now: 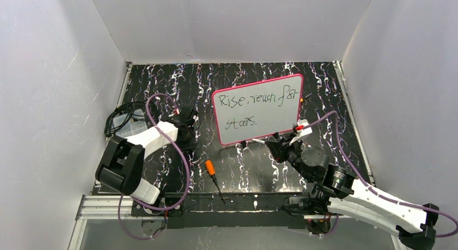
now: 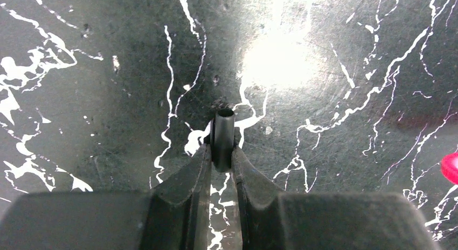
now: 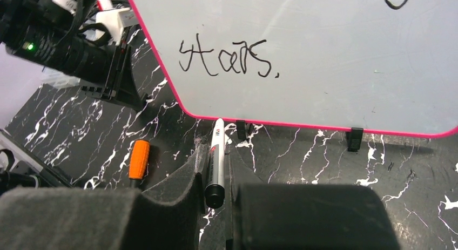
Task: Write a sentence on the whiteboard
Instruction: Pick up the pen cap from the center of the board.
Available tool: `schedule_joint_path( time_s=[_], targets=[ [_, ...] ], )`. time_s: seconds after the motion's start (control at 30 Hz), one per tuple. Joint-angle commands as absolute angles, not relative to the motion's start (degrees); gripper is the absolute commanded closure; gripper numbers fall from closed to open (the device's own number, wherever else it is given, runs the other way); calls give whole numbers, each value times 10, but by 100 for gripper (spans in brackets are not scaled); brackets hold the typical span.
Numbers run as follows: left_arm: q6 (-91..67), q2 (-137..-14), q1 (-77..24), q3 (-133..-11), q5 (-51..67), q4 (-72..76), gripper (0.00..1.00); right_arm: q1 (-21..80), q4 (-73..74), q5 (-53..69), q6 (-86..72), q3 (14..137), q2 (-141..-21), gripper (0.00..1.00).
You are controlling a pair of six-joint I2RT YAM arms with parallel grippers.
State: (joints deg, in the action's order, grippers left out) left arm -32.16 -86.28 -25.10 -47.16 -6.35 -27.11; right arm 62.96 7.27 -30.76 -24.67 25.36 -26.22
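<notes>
The right gripper (image 3: 216,153) is clamping a marker (image 3: 217,132) mid-barrel, with its far end pointing toward the whiteboard (image 3: 335,72), which is standing mid-table on small black feet (image 3: 354,139). The left gripper (image 2: 222,153) is pinching a small dark tube (image 2: 223,128), probably the cap. The sentence (image 1: 256,101) is filling two lines. The marker is likely handling light, stiff and slick; the board looks light and prone to sliding under pressure.

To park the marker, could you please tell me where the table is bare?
Bare: the strip behind the whiteboard, and the patch between the screwdriver and the right arm. Crowded: the left side, around the left arm and cable coil.
</notes>
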Motion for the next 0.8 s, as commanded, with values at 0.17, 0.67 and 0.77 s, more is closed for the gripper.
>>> schedule_joint_path(
  time_s=[0.17,0.67,0.77],
  targets=[
    [-271,-634,-256,-426,-95,-261,100,628,151,-355,-305,381,-315,99],
    [-3,-442,-399,-447,246,-273,100,627,225,-161,-249,570,-421,99],
    [-6,-443,-431,-437,279,-262,100,627,253,-104,-259,606,-437,99]
  ],
)
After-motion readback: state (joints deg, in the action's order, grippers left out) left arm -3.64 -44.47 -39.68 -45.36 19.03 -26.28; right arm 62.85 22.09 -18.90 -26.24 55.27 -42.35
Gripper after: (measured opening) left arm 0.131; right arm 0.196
